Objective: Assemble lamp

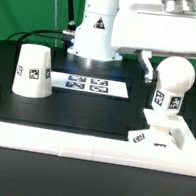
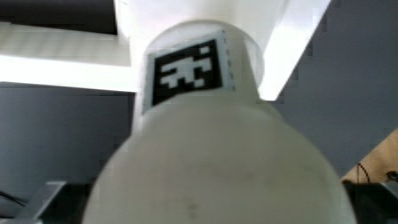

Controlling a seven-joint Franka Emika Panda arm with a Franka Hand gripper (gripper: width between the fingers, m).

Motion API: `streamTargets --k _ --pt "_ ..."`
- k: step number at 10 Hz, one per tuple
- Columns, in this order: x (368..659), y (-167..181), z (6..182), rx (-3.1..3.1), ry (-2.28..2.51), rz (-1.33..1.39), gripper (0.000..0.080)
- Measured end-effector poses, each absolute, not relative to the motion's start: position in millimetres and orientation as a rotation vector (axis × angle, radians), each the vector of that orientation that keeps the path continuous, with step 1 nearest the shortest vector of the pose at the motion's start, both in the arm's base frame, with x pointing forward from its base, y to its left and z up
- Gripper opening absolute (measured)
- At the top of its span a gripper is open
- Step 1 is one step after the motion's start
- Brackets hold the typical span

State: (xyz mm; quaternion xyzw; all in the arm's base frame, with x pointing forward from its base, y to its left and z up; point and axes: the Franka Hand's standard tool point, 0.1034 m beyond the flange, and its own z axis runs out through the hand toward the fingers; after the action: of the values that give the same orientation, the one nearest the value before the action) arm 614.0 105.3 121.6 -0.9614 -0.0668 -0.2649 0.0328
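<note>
The white round-headed bulb (image 1: pixel 172 88) stands upright on the small square base (image 1: pixel 151 136) at the exterior view's right, with a tag on its neck. My gripper (image 1: pixel 174 76) is astride the bulb's head, with its fingers (image 1: pixel 146 67) on either side and a small gap showing, so it looks open. In the wrist view the bulb (image 2: pixel 205 120) fills the picture between the jaws, tag towards the camera. The truncated-cone shade (image 1: pixel 31 70) stands alone at the exterior view's left, far from the gripper.
The marker board (image 1: pixel 86 83) lies flat between the shade and the bulb. A low white wall (image 1: pixel 70 139) runs along the table's front and in front of the base. The robot's white body (image 1: pixel 96 25) stands at the back.
</note>
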Motion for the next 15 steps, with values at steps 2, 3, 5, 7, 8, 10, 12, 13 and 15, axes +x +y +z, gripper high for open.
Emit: streamTargets --k 2,3,5,7,8,10,12,13,15 --pt "614 105 121.5 -2.959 -0.206 -0.815 0.0696" --pt "614 104 121.6 -2.960 -0.206 -0.816 0.0696" --pt "615 102 124.5 -2.960 -0.204 -0.820 0.0698" --pt "616 102 133.1 -2.958 -0.204 -0.824 0.0698" --pt "617 103 137.4 -2.956 -0.206 -0.827 0.0698" --pt "618 102 138.6 -2.956 -0.212 -0.834 0.0698" --pt "616 97 133.2 -2.967 -0.216 -0.810 0.0698" --pt "615 95 129.7 -2.975 -0.217 -0.783 0.0698" --pt "615 94 127.1 -3.010 -0.220 -0.592 0.0698"
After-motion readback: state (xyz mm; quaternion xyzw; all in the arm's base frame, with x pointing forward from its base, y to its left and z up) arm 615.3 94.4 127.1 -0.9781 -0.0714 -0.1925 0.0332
